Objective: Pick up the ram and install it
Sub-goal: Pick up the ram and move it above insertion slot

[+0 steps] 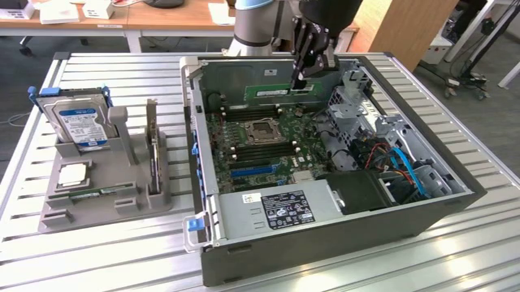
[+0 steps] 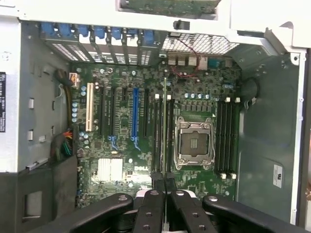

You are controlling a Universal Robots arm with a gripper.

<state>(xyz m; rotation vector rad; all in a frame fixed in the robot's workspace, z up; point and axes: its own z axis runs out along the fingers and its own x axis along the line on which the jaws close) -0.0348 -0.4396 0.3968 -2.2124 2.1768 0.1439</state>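
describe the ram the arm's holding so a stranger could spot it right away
Start at the open computer case on the slatted table, then the black gripper over its motherboard. The ram is the thin green stick clamped in the gripper's tips, off the board, unlike the dark memory slots fixed below.

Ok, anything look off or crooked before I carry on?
Nothing damaged or spilled. The ram is held straight in the gripper, edge parallel to the memory slots below. One oddity: the CPU socket is bare, no cooler fitted.

Bright, even light; soft shadows inside the computer case (image 1: 325, 258), pale glare on the slatted table (image 1: 89, 261).
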